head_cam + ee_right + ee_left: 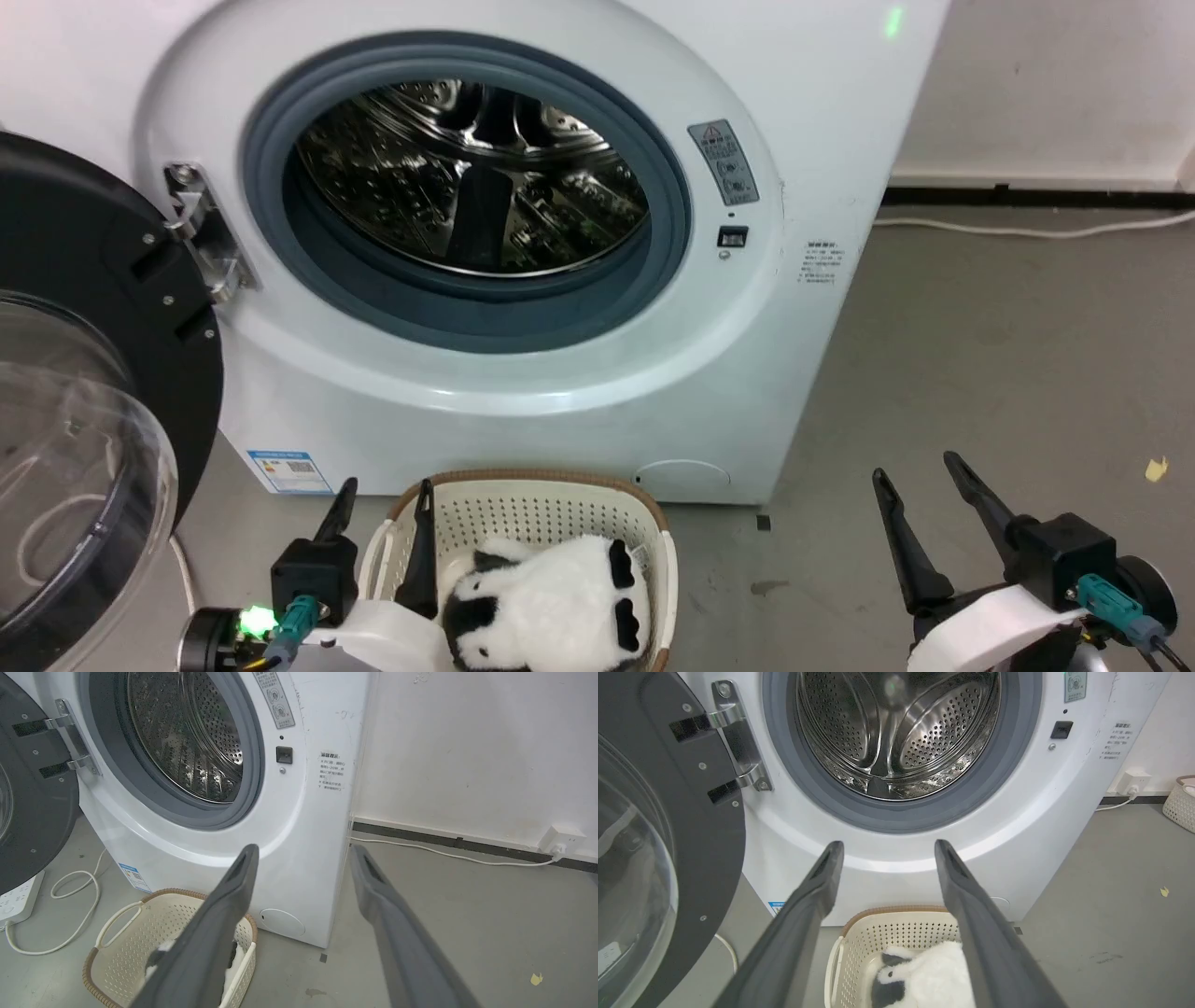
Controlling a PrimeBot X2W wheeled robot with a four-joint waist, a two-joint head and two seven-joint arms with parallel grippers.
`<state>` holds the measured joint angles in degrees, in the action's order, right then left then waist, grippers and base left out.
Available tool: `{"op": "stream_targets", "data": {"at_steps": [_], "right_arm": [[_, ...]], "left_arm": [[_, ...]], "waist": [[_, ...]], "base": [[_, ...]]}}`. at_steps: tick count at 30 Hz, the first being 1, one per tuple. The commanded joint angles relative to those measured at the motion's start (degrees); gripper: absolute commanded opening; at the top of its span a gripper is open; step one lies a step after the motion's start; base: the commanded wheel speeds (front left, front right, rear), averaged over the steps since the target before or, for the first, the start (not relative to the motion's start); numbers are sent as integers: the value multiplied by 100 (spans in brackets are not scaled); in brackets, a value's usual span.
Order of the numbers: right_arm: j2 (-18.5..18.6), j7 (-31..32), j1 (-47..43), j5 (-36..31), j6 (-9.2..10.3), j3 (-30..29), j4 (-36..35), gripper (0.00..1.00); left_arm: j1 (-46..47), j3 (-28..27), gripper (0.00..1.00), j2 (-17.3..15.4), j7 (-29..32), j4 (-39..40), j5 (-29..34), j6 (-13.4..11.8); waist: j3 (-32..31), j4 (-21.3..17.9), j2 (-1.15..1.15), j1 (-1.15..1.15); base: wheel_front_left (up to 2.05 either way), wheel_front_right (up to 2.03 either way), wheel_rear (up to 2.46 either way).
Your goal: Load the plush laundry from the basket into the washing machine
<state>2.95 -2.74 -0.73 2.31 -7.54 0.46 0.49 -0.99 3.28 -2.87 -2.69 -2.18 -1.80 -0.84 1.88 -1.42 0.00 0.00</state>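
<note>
The plush laundry [551, 607], a fluffy white toy with black patches, lies in the cream basket [597, 499] on the floor just before the washing machine [523, 401]. The machine's door [103, 373] stands swung open at the left, and the steel drum [476, 177] looks empty. My left gripper [385, 493] is open, one finger outside the basket's left rim and one over it, above the toy [924, 980]. My right gripper [917, 465] is open over bare floor to the right of the basket [135, 933], holding nothing.
A white cable [70, 905] and a power strip [16, 898] lie on the floor left of the machine. Another cable [448, 856] runs along the wall to a socket [560, 840]. A second pale basket [1181, 802] stands far right. Grey floor [1008, 373] stretches to the right.
</note>
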Motion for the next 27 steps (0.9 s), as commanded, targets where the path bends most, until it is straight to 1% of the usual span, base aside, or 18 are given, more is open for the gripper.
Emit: {"op": "stream_targets", "data": {"at_steps": [1,6,18,27], "right_arm": [[-2,-65,13,70,1,3,-19,100],[-2,-124,76,107,1,26,-55,100],[-3,-268,248,307,2,94,-83,100],[-3,-376,411,540,2,297,-80,100]], "left_arm": [[47,48,100,-1,-70,-74,-49,-19],[172,141,100,-1,-130,-403,-147,12],[705,296,100,-57,-272,-1579,-314,123],[1112,338,100,-173,-262,-2477,-521,205]], "waist": [[83,-36,0,0],[307,-121,0,0],[887,-451,0,0],[1315,-742,0,0]], "base": [[0,0,0],[0,0,0],[0,0,0],[0,0,0]]}}
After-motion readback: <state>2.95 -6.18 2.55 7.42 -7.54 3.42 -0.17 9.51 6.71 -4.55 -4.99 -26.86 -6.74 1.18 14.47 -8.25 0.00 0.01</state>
